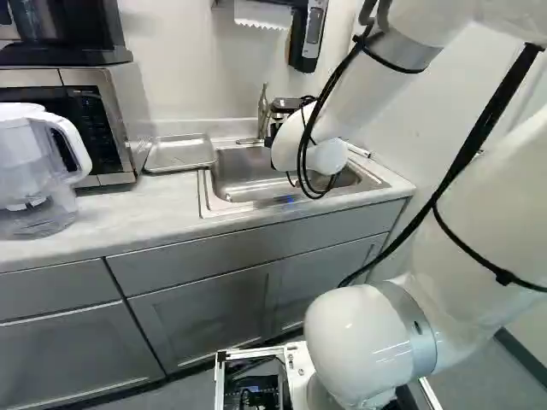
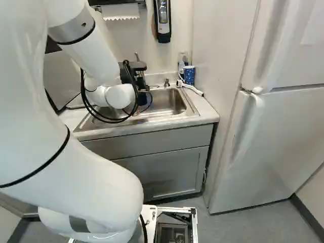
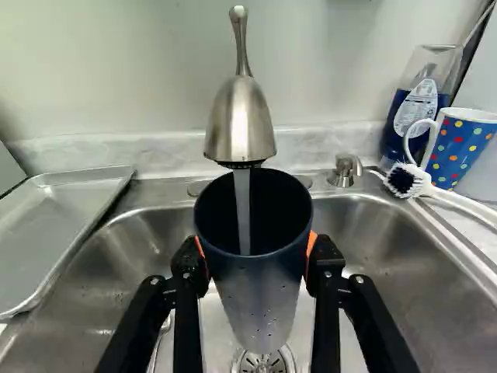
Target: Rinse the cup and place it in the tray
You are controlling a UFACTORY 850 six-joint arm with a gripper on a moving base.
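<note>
In the right base view my gripper [image 2: 142, 97] is partly hidden, a dark shape over the sink [image 2: 171, 103] beyond the white wrist. The wrist view has the gripper [image 3: 255, 260] shut on the cup [image 3: 260, 291], one orange-padded finger on each side. The cup is dark blue above and grey lower down, its open mouth upward, with drops on its wall. Water [image 3: 243, 206] runs from the faucet [image 3: 241, 124] into the mouth. Beside the sink lies the shallow metal tray [image 3: 58, 221], also seen left of the sink in the left base view [image 1: 181, 154].
Across the sink from the tray stand a dotted blue mug [image 3: 458, 148], a bottle of blue liquid [image 3: 415, 113] and a white-handled brush [image 3: 458, 202]. A microwave [image 1: 94, 115] and a clear pitcher [image 1: 38, 184] stand on the counter. The fridge [image 2: 283, 131] is at the right.
</note>
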